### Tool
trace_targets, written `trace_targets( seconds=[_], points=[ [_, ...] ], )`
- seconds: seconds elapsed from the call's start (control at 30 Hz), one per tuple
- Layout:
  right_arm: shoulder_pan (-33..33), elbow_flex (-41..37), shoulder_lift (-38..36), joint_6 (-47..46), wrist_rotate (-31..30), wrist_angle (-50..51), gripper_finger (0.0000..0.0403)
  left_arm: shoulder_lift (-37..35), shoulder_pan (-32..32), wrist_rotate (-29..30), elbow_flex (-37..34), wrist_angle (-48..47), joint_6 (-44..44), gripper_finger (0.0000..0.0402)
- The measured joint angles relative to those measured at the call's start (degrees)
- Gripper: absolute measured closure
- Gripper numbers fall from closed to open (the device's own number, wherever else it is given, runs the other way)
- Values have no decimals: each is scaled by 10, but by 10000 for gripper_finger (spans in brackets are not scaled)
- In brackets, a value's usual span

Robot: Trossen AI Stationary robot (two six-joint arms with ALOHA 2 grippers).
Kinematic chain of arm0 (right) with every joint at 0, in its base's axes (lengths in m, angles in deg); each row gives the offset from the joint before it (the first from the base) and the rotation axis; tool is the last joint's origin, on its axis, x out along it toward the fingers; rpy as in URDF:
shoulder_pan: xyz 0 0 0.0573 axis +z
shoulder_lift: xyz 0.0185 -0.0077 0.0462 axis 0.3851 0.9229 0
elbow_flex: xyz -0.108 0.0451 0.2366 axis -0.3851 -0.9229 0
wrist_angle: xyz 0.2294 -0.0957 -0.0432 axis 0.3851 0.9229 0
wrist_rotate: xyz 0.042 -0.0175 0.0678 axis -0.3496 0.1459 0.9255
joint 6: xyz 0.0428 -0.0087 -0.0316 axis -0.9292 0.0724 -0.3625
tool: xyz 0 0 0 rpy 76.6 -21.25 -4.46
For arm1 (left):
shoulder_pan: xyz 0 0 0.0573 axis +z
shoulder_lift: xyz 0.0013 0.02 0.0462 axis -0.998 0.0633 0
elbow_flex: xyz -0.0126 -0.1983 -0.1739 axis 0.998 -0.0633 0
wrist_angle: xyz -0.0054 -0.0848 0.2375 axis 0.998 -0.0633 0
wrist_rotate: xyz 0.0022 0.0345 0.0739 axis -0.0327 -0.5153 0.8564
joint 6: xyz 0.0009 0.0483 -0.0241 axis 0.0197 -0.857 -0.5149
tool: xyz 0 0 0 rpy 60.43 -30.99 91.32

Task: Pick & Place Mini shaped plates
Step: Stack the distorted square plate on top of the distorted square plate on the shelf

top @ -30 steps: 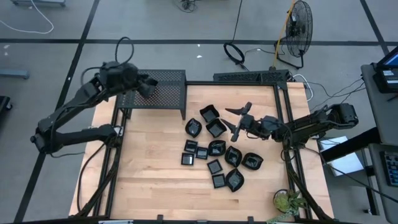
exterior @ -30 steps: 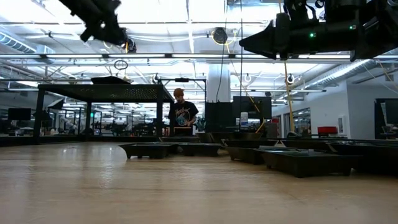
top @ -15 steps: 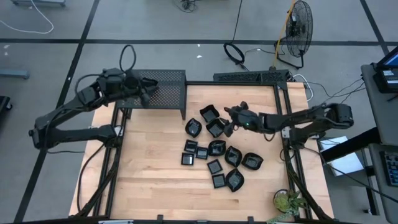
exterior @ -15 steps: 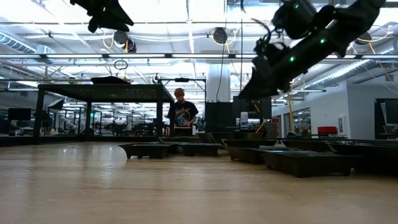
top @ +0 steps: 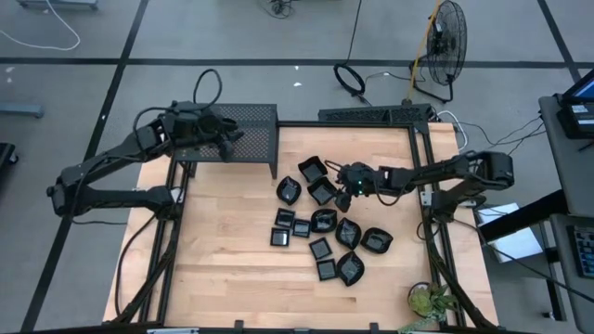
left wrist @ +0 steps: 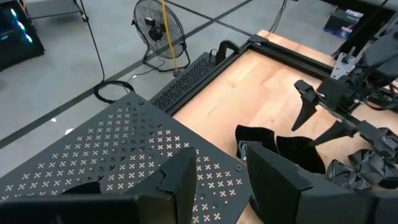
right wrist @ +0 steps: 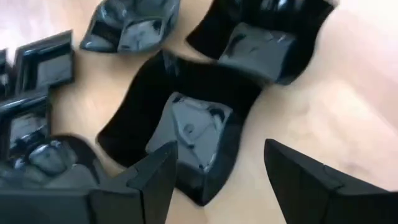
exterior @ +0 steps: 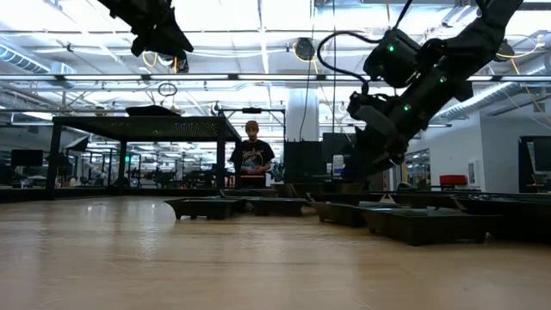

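Gleaming black mini shaped plates (top: 324, 221), clustered

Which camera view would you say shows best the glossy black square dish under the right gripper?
The right wrist view: the glossy black square dish fills it, just beyond the open right gripper. The high view shows it small; the left wrist view only partly; the low view does not single it out.

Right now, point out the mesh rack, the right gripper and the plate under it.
mesh rack (top: 243, 130), high view, perforated top.
right gripper (right wrist: 217, 165), right wrist view, between fingertips.
square plate (right wrist: 186, 127), right wrist view, inner floor.
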Motion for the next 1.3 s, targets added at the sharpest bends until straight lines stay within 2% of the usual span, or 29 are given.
trace_targets(
  seconds=[0.37, 0.8, 0.9, 1.3],
  points=[
    [-16, 8, 27, 4, 29, -8, 182, 3, 0, 21, 0, 1, -6, 256],
    [-17, 9, 27, 35, 29, -12, 275, 3, 0, 22, 0, 1, -10, 256],
    [-17, 9, 27, 35, 28, -12, 287, 3, 0, 22, 0, 1, -10, 256],
    [-19, 9, 27, 35, 27, -13, 259, 3, 0, 22, 0, 1, -10, 256]
  ],
)
